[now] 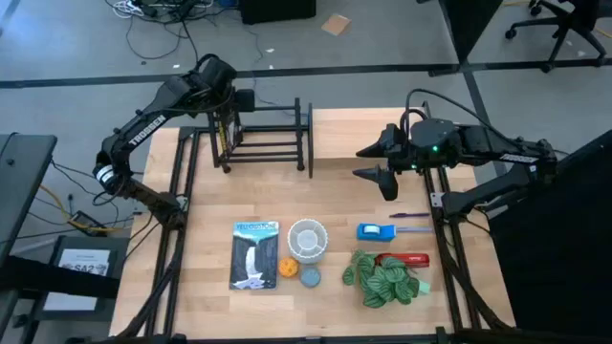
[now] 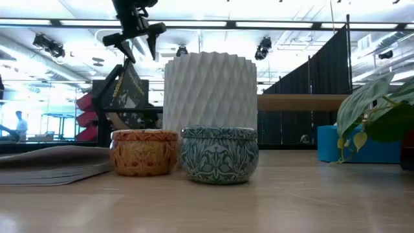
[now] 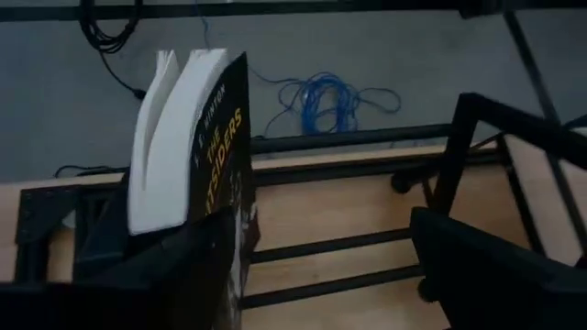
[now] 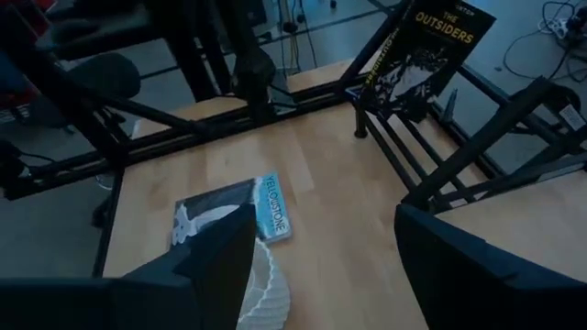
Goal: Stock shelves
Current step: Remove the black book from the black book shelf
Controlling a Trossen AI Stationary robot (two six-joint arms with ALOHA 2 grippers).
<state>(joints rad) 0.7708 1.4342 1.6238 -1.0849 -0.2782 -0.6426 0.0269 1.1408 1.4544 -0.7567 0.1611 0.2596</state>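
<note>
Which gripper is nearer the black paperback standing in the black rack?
Left. The left gripper is right at the black paperback at the black rack's left end. The right gripper hovers open over bare tabletop past the rack's right end.

Low view: an orange patterned tin (image 2: 144,153) and a blue-green patterned tin (image 2: 219,155) stand side by side on the table (image 2: 259,204). White ribbed pot (image 2: 210,90) directly behind. Open gripper (image 2: 137,37) hangs above a leaning dark book (image 2: 128,97). Leaves (image 2: 375,110) at right edge.
</note>
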